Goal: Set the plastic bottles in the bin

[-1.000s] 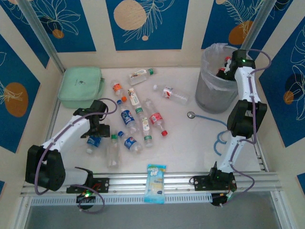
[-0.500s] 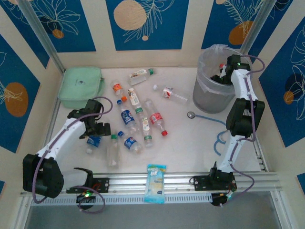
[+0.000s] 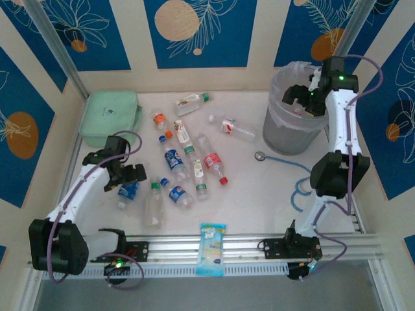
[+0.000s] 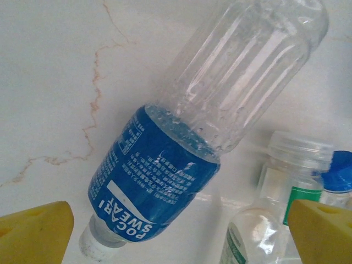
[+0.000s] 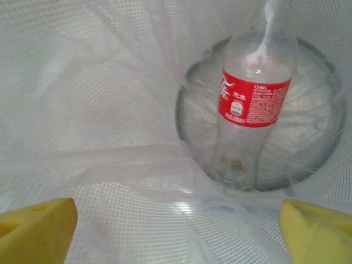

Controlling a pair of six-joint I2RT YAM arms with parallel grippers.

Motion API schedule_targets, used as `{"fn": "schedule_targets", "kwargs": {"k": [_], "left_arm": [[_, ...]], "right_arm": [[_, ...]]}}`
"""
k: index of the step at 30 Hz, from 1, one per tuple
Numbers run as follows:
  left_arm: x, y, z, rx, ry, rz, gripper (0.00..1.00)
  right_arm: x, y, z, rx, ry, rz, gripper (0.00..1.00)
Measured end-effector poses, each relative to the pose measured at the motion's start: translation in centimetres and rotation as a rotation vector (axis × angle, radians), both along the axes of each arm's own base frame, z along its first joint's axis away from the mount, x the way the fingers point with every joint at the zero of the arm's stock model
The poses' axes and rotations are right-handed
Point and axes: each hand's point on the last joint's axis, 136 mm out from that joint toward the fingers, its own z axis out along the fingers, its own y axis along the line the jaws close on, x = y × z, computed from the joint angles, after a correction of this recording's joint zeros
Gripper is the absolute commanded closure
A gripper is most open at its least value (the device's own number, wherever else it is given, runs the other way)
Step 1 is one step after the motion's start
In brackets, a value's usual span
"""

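Bottles (image 3: 188,162) crowd the bench (image 3: 259,201) from centre to 9 o'clock, with only narrow gaps between them. A mint-green box (image 3: 110,116) blocks 10 o'clock, the bin (image 3: 285,136) 2 o'clock, a blue hose (image 3: 285,161) 3 o'clock and a packet (image 3: 212,247) 6 o'clock. Bare bench lies open toward 4 and 5 o'clock.

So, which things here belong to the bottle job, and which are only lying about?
Job: bottles on the table; bin; one bottle inside it.
Lying about: green box; packet; stethoscope.
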Motion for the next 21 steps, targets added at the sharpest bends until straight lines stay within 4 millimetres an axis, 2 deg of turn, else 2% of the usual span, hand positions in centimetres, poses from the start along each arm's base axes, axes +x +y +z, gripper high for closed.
{"fn": "schedule_targets", "kwargs": {"k": [5,10,13,17,21], "left_arm": [[-0.6,0.1,-1.9,0.005,0.044,0.011,0.08],[-0.7,0.1,-3.2,0.002,0.061,0.021,0.24],[-1.0,0.2,-3.8,0.005,0.064,0.025,0.36],[-0.3,0.4,-3.5,0.014,0.020,0.038,0.56],[1.0,0.1,-2.9,-0.003,-0.041,0.046,0.61]], "right_arm": [[-1.5,0.8,4.6,0.101,-0.111,-0.016,0.05],[-2.9,3.2,10.0,0.243,-0.286,0.026,0.06],[-4.1,4.8,12.3,0.329,-0.363,0.062,0.06],[-5.5,6.5,13.9,0.402,-0.413,0.098,0.08],[-7.3,8.2,13.6,0.438,-0.412,0.123,0.09]]}}
